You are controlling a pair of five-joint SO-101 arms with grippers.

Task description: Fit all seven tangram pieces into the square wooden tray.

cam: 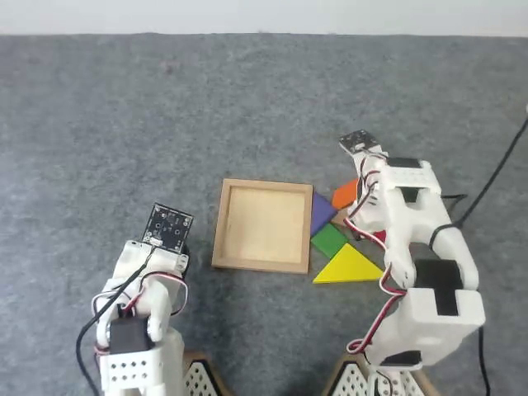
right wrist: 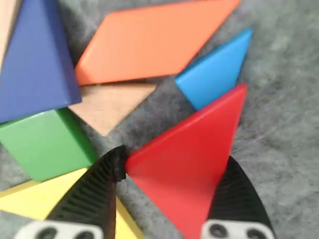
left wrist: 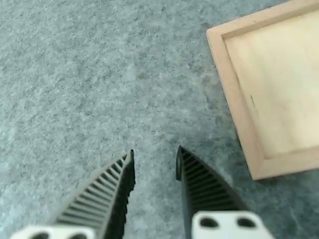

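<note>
The square wooden tray (cam: 262, 186) is lying flat in the middle of the grey, fuzzy bench (cam: 124, 124). All the tangram pieces are sitting on the bench just to the right of the tray, close together in a bunch.

The dark blue triangle (right wrist: 37, 69) is touching the right side of the tray. The green square (right wrist: 45, 144) is sitting just beside it, on the near side. The yellow triangle (right wrist: 30, 204) is lying nearer still, next to the tray's near right corner. The orange slanted piece (right wrist: 154, 40) is lying on the far side of the bunch. A pale wooden triangle (right wrist: 112, 104) is sitting between the orange piece and the green square. A light blue triangle (right wrist: 214, 67) is lying just to the right of the orange piece.

The right end effector (right wrist: 174, 164) is hanging over this bunch. It is pinching the red triangle (right wrist: 199, 144), with one finger touching a corner and the other finger (right wrist: 234, 194) pressing on the far edge.

The left end effector (left wrist: 155, 152) is waiting at the near left, beside the tray's left side. Its two fingers are spread apart and are holding nothing. It is pointing down at the bare bench, near one corner of the tray.
</note>
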